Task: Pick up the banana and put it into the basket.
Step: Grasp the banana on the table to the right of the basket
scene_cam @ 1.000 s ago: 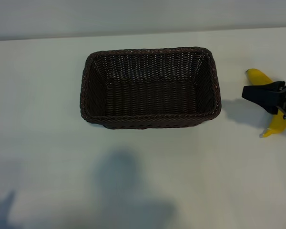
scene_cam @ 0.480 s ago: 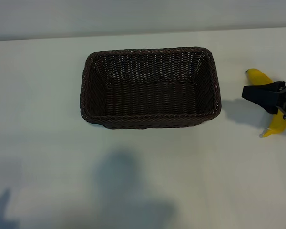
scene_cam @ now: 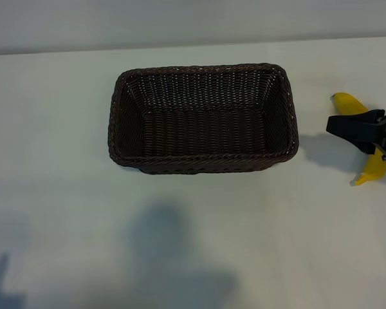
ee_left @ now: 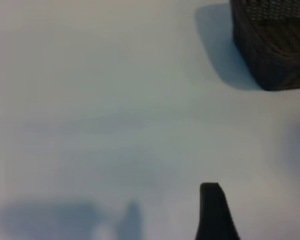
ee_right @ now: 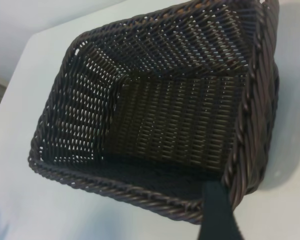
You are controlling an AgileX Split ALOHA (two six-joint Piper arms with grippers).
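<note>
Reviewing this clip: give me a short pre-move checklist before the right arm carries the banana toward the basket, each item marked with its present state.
1. Banana outside the basket, at the table's right side: ok.
2. Right gripper positioned over the banana's middle: ok.
3. Fingers actually closed on the banana: not yet; the exterior view shows the gripper across it, but it is still open.
4. Basket interior free of objects: ok, both the exterior and right wrist views show bare wicker.
5. Path from banana to basket unobstructed: ok, only bare table between them.
6. Left gripper out of the way: ok, only its finger shows in its wrist view, apart from the basket.
</note>
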